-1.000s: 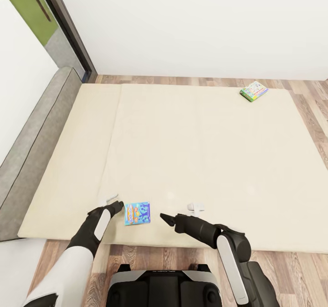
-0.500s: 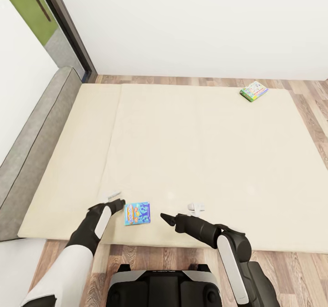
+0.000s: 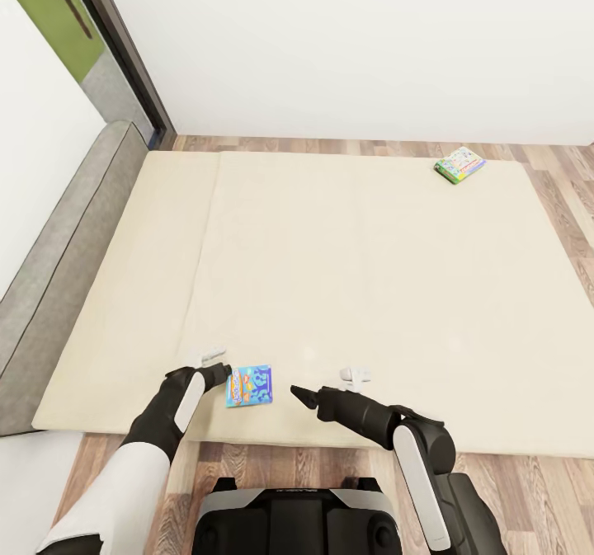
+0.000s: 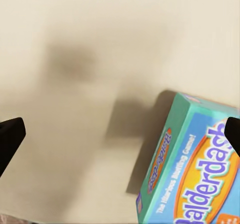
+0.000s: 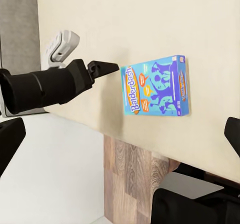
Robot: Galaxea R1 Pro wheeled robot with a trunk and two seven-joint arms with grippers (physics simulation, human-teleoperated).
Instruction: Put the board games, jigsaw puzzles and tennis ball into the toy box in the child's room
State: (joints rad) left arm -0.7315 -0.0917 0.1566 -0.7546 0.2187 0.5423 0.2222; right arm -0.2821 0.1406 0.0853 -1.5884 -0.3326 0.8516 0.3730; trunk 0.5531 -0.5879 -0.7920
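Observation:
A blue-purple board game [image 3: 248, 385] lies flat on the beige bed [image 3: 346, 275], close to its near edge. My left gripper [image 3: 218, 369] is open just left of the game box, low over the mattress and not touching it. The left wrist view shows the box's green-edged corner [image 4: 195, 169] beside one fingertip. My right gripper [image 3: 299, 392] is open, a short way right of the box, which is also in the right wrist view [image 5: 157, 86] with the left gripper [image 5: 106, 67] beside it. A green-edged board game [image 3: 459, 163] lies at the bed's far right corner.
A low grey headboard [image 3: 58, 266] runs along the bed's left side. Wood floor [image 3: 536, 472] borders the near and right edges. A dark door frame [image 3: 124, 52] stands at the far left, a white wall behind the bed. My base [image 3: 297, 522] is against the near edge.
My left gripper has edged slightly right, closer to the blue-purple board game. The right arm and both game boxes have not moved.

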